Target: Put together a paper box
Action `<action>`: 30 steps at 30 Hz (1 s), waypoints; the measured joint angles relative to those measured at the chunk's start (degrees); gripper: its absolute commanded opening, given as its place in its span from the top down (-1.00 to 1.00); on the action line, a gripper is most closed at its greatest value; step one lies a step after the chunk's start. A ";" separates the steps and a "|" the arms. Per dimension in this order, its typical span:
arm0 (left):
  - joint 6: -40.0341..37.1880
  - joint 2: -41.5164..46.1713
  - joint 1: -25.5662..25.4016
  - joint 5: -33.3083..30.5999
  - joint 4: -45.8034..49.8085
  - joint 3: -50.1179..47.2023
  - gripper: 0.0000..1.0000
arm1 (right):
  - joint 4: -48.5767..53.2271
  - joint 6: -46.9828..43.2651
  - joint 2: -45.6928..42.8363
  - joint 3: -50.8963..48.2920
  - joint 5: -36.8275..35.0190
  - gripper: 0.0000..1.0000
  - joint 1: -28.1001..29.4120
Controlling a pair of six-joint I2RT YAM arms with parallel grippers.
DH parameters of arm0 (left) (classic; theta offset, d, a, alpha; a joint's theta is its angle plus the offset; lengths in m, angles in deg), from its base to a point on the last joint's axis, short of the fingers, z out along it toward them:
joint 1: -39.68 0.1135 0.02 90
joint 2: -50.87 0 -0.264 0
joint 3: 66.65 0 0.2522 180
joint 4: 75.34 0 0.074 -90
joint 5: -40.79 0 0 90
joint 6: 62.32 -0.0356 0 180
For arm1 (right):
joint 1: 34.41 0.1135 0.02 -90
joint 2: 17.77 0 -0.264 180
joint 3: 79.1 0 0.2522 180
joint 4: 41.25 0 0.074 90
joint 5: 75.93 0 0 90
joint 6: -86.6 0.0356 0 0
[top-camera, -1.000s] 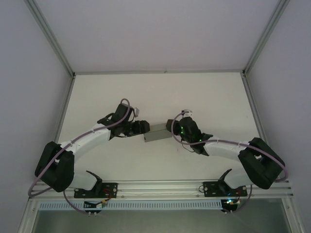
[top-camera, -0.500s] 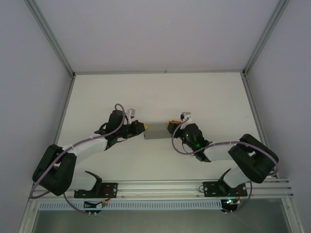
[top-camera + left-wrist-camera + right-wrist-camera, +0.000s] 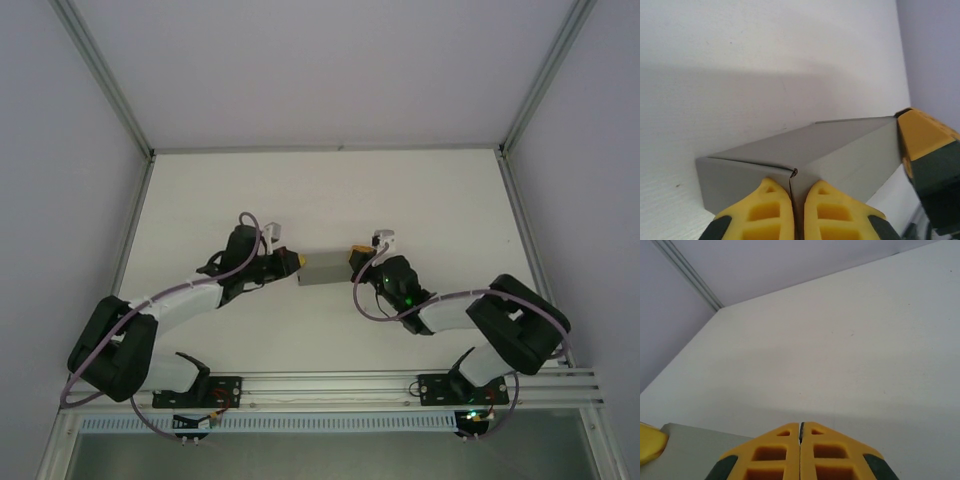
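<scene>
- The paper box (image 3: 325, 271) sits near the middle of the white tabletop (image 3: 300, 190). It is a small grey oblong lying left to right between the two arms.
- The left gripper (image 3: 296, 262) is up against the box's left end, and the right gripper (image 3: 355, 260) is at its right end.
- From the left wrist, the two yellow fingers (image 3: 770, 207) stand close together. A thin edge of grey card runs down from the box's near corner into the slit between them, so these jaws are pinching the card there.
- In that same view the box stretches away from the pinched corner as a long grey wall and top face. At its far end it meets a yellow-and-black finger (image 3: 922, 145) of the right gripper, touching at the upper corner.
- From the right wrist, the yellow fingers (image 3: 772, 450) are pressed flat together with just a hairline between them and a thin edge of card caught there.
- The box's grey top shows at the lower left of that view, just beside the right fingers. A yellow tip of the left gripper sits at the box's other end.
- How hard the right fingertips bear on the box's end, I can't tell.
</scene>
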 measured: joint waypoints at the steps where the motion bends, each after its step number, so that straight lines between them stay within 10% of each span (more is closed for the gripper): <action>1: -0.72 0.11 -0.50 -1.20 2.54 1.40 0.47 | 2.89 -0.20 -0.98 0.90 0.04 0.69 0.00; 9: -6.29 -1.46 -2.58 -10.64 25.03 13.77 -0.99 | 39.10 -0.83 -5.33 16.06 2.25 -0.23 1.33; 15: -9.20 -1.46 -2.62 -15.41 34.82 25.53 -1.00 | 60.85 -3.13 -5.33 29.49 1.64 -1.00 1.60; 30: -11.87 10.40 7.43 -29.44 45.48 25.59 -1.00 | 84.72 -51.36 10.10 55.69 23.15 -1.00 2.12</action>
